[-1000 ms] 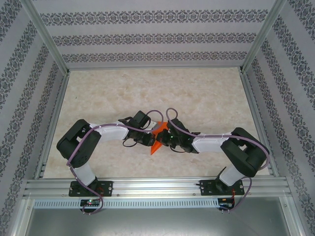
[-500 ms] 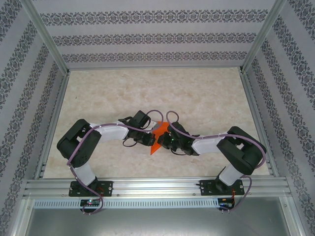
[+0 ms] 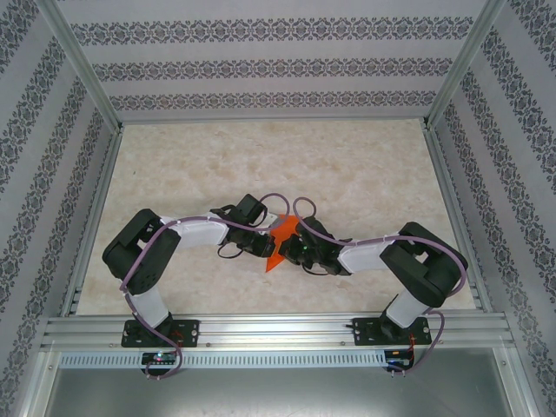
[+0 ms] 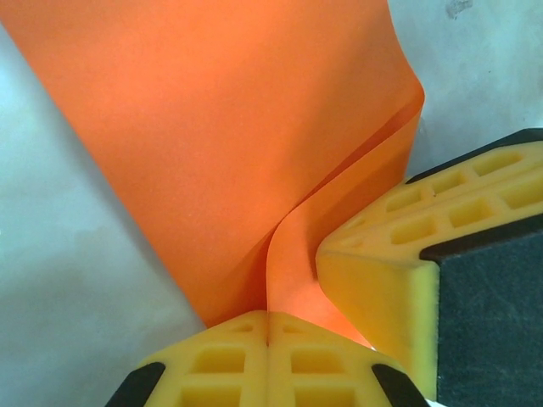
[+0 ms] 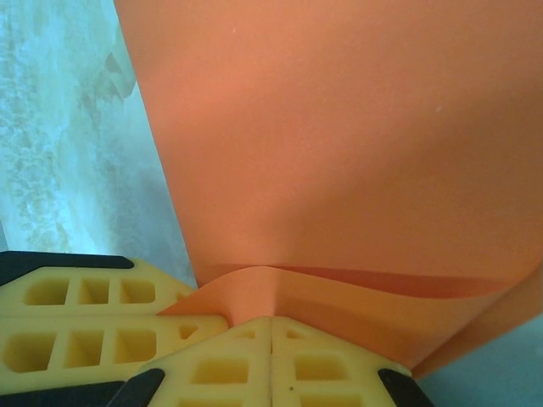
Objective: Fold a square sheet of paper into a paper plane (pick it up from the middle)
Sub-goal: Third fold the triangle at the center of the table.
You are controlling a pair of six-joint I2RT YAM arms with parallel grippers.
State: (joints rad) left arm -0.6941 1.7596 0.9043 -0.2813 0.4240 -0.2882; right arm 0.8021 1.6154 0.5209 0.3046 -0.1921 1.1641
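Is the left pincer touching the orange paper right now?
Touching. In the left wrist view, the left pincer is shut with the orange paper running into the seam between its yellow pads.

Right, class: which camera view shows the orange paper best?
Left wrist: the orange paper is close up, its layers and curved fold plain, pinched in the left gripper. Right wrist shows a broad face and a flap; the top view, just a small, half-hidden orange sliver.
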